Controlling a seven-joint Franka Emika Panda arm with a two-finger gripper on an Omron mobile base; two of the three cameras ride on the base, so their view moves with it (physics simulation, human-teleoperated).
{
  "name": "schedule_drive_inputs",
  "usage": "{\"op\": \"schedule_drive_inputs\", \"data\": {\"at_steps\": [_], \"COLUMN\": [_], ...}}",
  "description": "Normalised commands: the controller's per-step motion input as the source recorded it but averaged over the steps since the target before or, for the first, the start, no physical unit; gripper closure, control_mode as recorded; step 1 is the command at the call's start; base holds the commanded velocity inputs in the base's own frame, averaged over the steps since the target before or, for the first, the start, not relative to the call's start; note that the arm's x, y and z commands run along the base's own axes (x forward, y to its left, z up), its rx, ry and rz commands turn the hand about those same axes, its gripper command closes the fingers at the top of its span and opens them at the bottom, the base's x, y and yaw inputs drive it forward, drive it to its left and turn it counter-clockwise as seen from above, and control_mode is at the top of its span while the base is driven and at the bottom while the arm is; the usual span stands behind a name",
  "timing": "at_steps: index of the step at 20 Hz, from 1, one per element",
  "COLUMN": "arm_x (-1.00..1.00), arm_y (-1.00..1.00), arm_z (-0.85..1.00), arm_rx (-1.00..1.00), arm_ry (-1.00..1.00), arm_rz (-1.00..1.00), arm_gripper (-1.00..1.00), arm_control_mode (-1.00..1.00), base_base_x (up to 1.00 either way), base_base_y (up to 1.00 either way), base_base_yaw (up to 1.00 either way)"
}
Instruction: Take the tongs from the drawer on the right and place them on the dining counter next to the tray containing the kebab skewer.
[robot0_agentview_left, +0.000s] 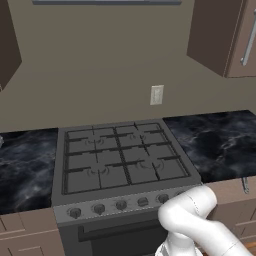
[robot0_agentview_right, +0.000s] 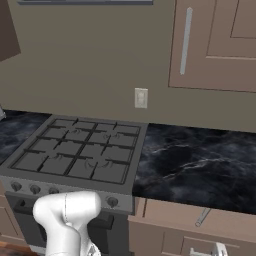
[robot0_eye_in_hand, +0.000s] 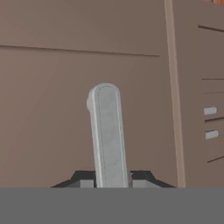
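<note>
Gripper: the two dark finger tips (robot0_eye_in_hand: 112, 177) sit at the bottom centre of the hand view, closed narrowly on the slim silver bar handle (robot0_eye_in_hand: 107, 133) that rises between them.
Drawer: the light-brown wooden drawer front (robot0_eye_in_hand: 52, 109) spreads behind the handle across the left and middle of the hand view; a pale vertical seam (robot0_eye_in_hand: 174, 96) runs down the right part of the frame.
Neighbouring fronts: at the right edge of the hand view, two small grey handle ends (robot0_eye_in_hand: 210, 111) stick out from further brown cabinet fronts.
Arm: the white elbow (robot0_agentview_left: 192, 212) bends at the lower right of the left base view and at the lower left of the right base view, in front of the stove knobs.
Stove: a grey gas range with dark grates (robot0_agentview_left: 122, 155) fills the centre of the left base view.
Counter: narrow black marble with white veins (robot0_agentview_right: 200, 160) flanks the stove, middle right in the right base view.
Below the counter: brown drawers with silver handles (robot0_agentview_right: 202, 216), lower right.
Wall: a white outlet plate (robot0_agentview_left: 156, 94) above the stove; brown upper cabinets (robot0_agentview_right: 215, 45) at the upper right.
Tongs: cannot tell where they lie.
</note>
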Motion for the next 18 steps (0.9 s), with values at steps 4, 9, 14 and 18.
{"op": "schedule_drive_inputs", "data": {"at_steps": [4,9,14,18], "arm_x": [0.0,-0.09,-0.25,-0.3], "arm_y": [0.0,0.0,0.0,0.0], "arm_z": [0.0,0.0,0.0,0.05], "arm_rx": [0.0,0.0,0.0,0.0], "arm_ry": [0.0,0.0,-0.04,-0.04], "arm_rz": [0.0,0.0,0.0,0.0], "arm_gripper": [-1.0,-1.0,-1.0,-1.0], "arm_control_mode": [-1.0,-1.0,-1.0,-1.0], "base_base_x": [0.0,0.0,0.0,0.0], "base_base_y": [0.0,0.0,0.0,0.0], "base_base_yaw": [0.0,0.0,0.0,0.0]}}
